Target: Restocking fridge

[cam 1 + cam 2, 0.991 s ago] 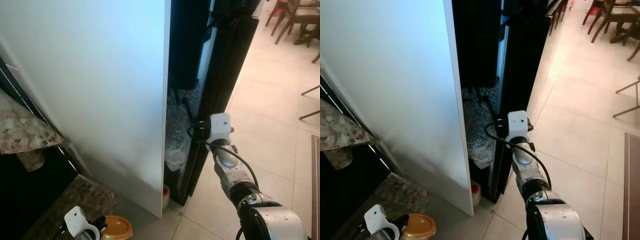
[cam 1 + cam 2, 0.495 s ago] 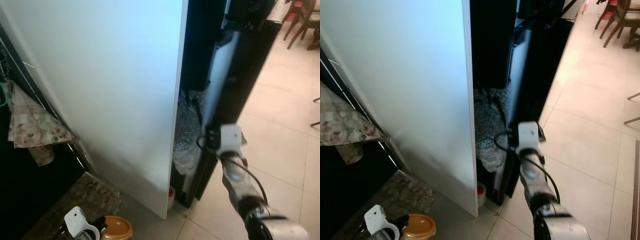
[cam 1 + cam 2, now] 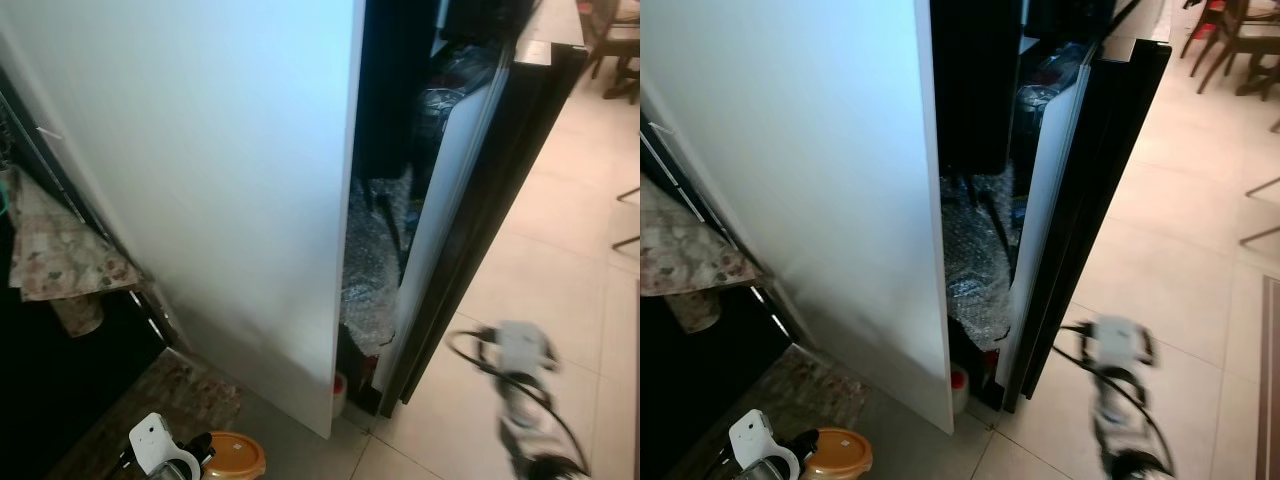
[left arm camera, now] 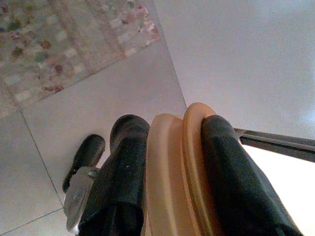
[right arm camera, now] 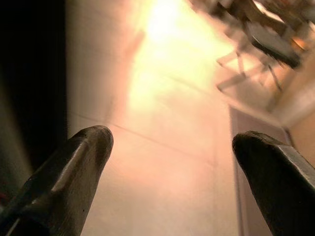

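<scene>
The black fridge door [image 3: 510, 190] stands partly open, its white inner face turned toward a dark interior holding crinkled plastic bags [image 3: 368, 272]. A tall white panel [image 3: 210, 170] flanks the opening on the left. My right arm's wrist [image 3: 520, 352] is blurred, low over the tiles and apart from the door. In the right wrist view the right gripper [image 5: 172, 142] is open with nothing between its fingers. At the bottom left, my left gripper [image 4: 172, 132] is shut on a round container with an orange lid [image 3: 234, 455].
A patterned cloth [image 3: 62, 262] hangs at the left above a patterned mat [image 3: 172, 398]. A small red-capped bottle [image 3: 958, 384] stands at the fridge's base. Dining chairs [image 3: 1230, 40] are at the far right, with bare tiled floor [image 3: 560, 260] in between.
The fridge door has swung wider open. My right arm has come off the door's edge and dropped down to the right. The left gripper still holds the container.
</scene>
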You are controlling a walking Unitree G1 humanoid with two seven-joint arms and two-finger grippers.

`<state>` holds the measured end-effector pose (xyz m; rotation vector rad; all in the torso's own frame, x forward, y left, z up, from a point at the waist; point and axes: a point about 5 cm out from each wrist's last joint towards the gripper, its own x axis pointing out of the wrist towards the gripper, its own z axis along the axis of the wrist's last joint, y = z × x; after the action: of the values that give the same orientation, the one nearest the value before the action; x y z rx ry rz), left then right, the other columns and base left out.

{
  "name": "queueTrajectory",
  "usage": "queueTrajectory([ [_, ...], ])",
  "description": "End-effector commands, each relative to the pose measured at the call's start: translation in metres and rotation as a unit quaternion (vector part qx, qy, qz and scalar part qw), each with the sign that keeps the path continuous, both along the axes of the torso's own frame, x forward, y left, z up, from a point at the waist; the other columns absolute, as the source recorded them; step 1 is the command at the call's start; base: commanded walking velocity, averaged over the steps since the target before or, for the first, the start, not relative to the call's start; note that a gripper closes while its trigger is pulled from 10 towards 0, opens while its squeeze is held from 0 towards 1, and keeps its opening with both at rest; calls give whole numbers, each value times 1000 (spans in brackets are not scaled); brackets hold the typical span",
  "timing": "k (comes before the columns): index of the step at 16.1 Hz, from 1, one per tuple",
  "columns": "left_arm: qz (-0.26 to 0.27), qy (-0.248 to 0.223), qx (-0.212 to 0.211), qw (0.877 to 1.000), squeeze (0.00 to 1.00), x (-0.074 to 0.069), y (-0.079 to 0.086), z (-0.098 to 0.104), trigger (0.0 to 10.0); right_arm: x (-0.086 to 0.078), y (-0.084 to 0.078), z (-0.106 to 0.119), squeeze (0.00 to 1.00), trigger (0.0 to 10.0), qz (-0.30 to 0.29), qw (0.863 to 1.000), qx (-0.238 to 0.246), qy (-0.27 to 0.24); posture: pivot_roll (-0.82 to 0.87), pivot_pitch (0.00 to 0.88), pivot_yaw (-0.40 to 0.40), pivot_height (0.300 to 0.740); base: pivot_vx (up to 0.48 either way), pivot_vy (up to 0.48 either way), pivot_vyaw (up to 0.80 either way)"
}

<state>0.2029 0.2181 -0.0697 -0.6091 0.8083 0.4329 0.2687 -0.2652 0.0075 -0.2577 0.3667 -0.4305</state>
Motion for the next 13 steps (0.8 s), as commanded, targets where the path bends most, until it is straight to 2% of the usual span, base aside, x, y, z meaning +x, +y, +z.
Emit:
queueTrajectory([
  [1,-8,4,6,1000,0,-2,1,-1,10000,-6,-3,-6,0,10000,-14,1000,13,23,-12,0,35,740,0,0,0],
  [2,-9,5,6,1000,0,-2,1,-1,10000,-7,0,-11,0,10000,-3,999,19,43,-12,0,35,740,0,0,0],
  [3,-9,5,6,1000,0,-2,1,-1,10000,-10,12,-22,0,10000,24,995,52,85,-7,0,34,740,0,0,0],
  [5,-9,5,6,1000,0,-2,1,-1,10000,-8,34,-30,0,10000,77,986,90,113,-3,0,34,740,0,0,0],
  [6,-8,5,6,1000,0,-2,1,-1,10000,-4,48,-31,0,10000,120,980,103,118,-2,0,34,740,0,0,0],
  [7,-7,5,7,1000,0,-2,1,-1,10000,2,68,-31,0,10000,181,967,127,127,-1,0,34,740,0,0,0],
  [8,-7,5,7,1000,0,-2,1,-1,10000,3,72,-30,0,10000,198,964,123,131,-1,0,34,740,0,0,0],
  [10,-7,5,8,1000,0,-2,2,-1,10000,13,88,-23,0,10000,265,947,123,132,0,0,35,740,0,0,0],
  [13,-6,6,8,1000,0,-2,2,-1,10000,28,89,-7,0,10000,295,942,125,101,-2,0,36,740,0,0,0],
])
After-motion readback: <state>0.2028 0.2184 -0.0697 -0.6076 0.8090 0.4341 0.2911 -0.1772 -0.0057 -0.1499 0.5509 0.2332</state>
